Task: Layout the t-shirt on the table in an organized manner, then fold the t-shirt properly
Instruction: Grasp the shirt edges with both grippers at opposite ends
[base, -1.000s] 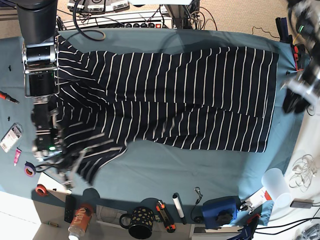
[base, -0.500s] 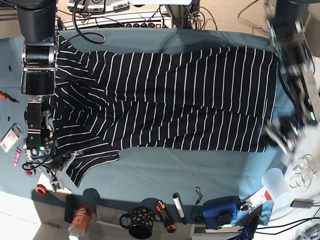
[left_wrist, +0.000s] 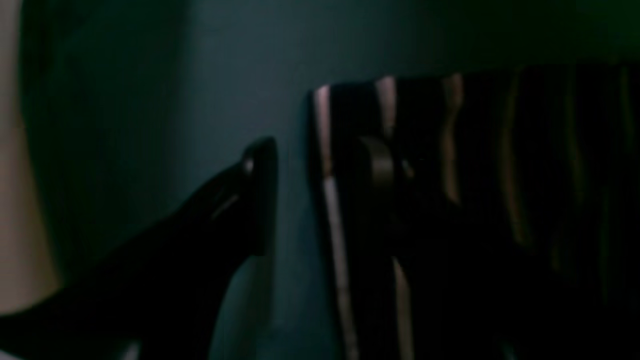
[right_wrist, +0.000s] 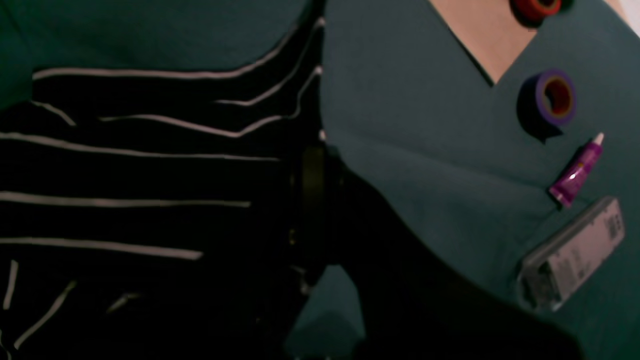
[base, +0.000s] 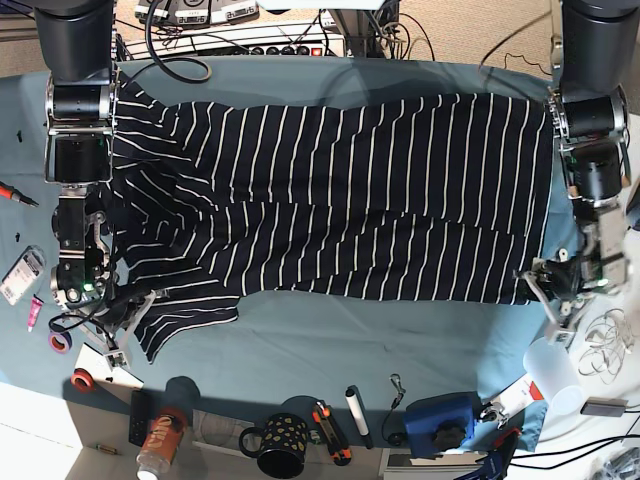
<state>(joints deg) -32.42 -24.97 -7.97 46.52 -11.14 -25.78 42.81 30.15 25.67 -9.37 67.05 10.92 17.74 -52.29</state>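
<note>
One t-shirt (base: 330, 195) lies spread across the one table (base: 330, 345), dark with thin white stripes, its body running from the left side to the right in the base view, where one short sleeve (base: 185, 318) sticks out at the lower left.

At the far left of the base view, on the teal cloth, sit one red-handled tool (base: 17, 193), one clear packet (base: 21, 275), one small purple tube (base: 34, 312) and two tape rolls: a purple roll (base: 59, 342) and a red roll (base: 82, 380). The right wrist view shows the same purple tube (right_wrist: 577, 170), the purple roll (right_wrist: 555, 97), the packet (right_wrist: 575, 252) and part of the red roll (right_wrist: 537, 6).

The right gripper (base: 120, 310) is held above the table at the sleeve's edge. In the right wrist view one dark finger (right_wrist: 380, 235) rests over the teal cloth just beside the shirt's edge (right_wrist: 300, 125); the other is lost in the black fabric, so whether it pinches the cloth cannot be told.

Along the near edge stand one orange can (base: 160, 440), one black spotted mug (base: 278, 445), one white marker (base: 357, 415) and one blue device (base: 440, 420), then one white cup (base: 553, 372).

On the right, the left gripper (base: 555, 295) sits at the shirt's lower right corner. The left wrist view is dark and blurred: one finger (left_wrist: 250, 200) lies on bare teal cloth, the other (left_wrist: 380, 165) on the striped hem (left_wrist: 330, 210), with a clear gap between them, so the claw is spread and straddles the shirt's edge.
</note>
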